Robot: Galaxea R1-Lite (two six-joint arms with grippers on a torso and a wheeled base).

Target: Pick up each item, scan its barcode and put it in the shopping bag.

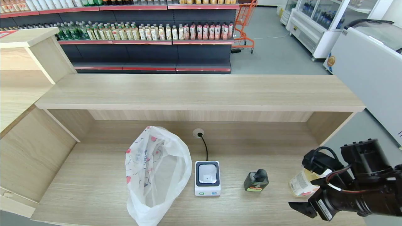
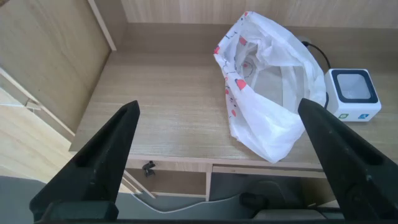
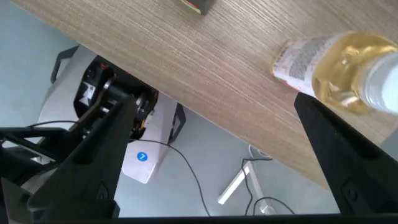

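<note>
While the right fingers [image 3: 348,162] gape wide just beside the yellow bottle [image 3: 339,68], which rests on the counter [image 1: 94,188] well right of the scanner [image 1: 207,177], a dark bottle [image 1: 256,182] stands between scanner and yellow bottle. Just left of the scanner sits the open shopping bag [image 1: 157,175]; the left fingers [image 2: 99,162], also spread wide, hang beyond it.

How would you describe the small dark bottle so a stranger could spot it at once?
Start at the white scanner in the middle of the wooden counter. Just to its right stands a small bottle. Unlike the pale yellow bottle farther right, it is dark with a black top.
</note>
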